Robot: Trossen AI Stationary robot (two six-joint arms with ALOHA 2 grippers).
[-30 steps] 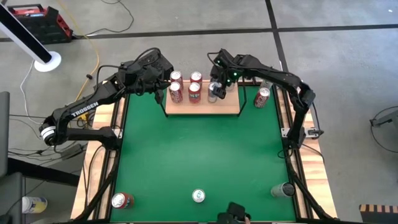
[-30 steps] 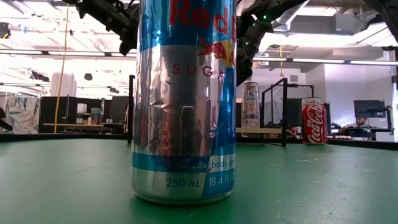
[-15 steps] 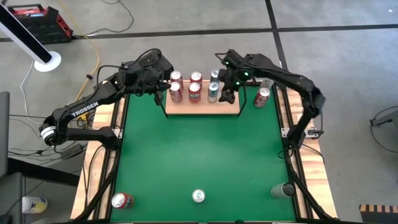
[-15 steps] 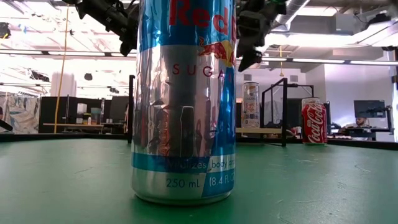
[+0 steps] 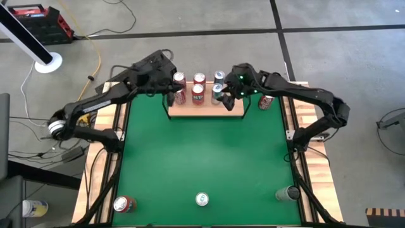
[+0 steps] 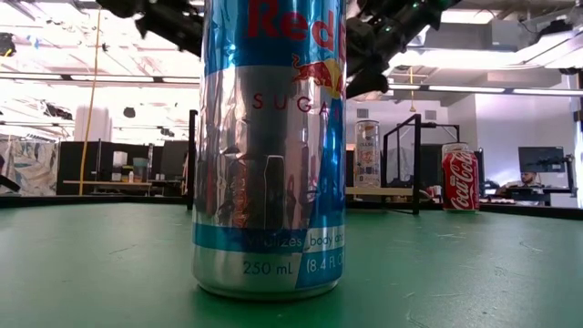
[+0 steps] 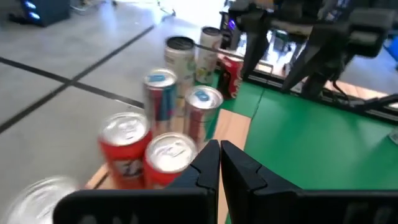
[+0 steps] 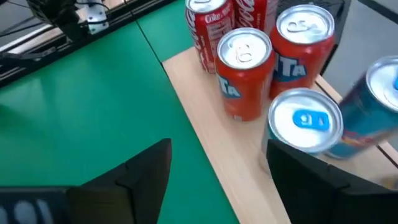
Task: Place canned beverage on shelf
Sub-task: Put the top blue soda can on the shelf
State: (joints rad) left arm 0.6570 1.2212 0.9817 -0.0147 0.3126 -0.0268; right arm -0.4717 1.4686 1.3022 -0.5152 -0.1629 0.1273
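Shelf (image 5: 205, 111), light-wood board with black wire ends, carries 7 cans.

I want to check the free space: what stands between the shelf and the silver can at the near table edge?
Nothing: in the high view, only bare green table lies between the shelf and the silver can.

Setting: robotics lab or workshop | Floor: bare grey concrete (image 5: 190, 16) with dark seams and loose cables (image 5: 25, 117) | Rig: green table (image 5: 202, 158) edged in light wood, two dark arms mounted at it | Background: open hall, ceiling strip lights (image 6: 474, 88), black frames (image 6: 405, 150), a person seated at a monitor (image 6: 537, 159)
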